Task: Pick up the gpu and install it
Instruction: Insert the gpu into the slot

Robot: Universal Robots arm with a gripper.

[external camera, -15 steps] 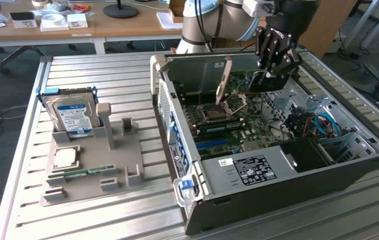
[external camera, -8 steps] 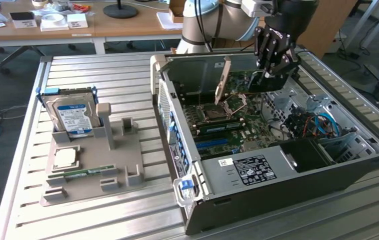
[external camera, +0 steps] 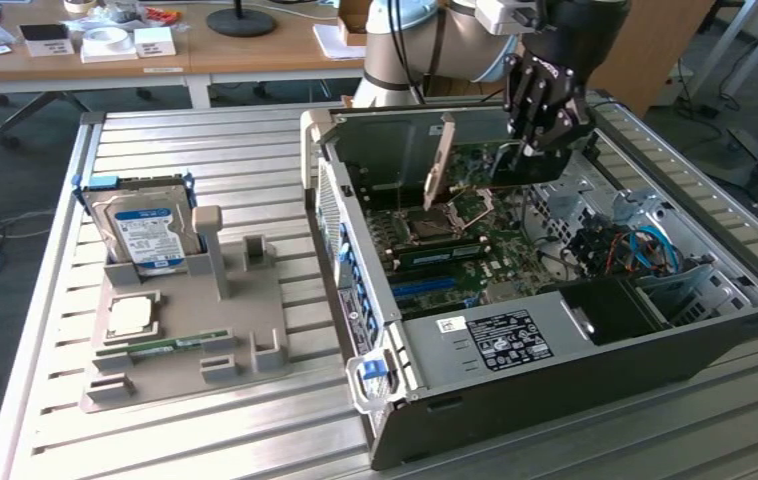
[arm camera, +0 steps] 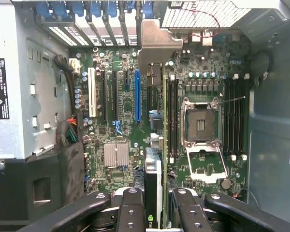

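Gripper (arm camera: 157, 209) inside the open computer case (external camera: 579, 350), fingers (arm camera: 133, 208) clamped on the gpu (arm camera: 153, 169).

The card is held on edge over the motherboard (arm camera: 118, 121), black face and green board seen edge-on. Its silver bracket (arm camera: 154, 41) points at the case's rear wall, by the row of blue-clipped slot covers (arm camera: 87, 9). It runs between the blue expansion slot (arm camera: 137, 99) and the memory slots beside the open CPU socket (arm camera: 200, 125); whether it touches a slot cannot be told. The case lies on the slatted table (external camera: 192, 440) toward the exterior view's right edge. A grey parts fixture (external camera: 239, 330) near the opposite edge carries a hard drive (external camera: 150, 235).
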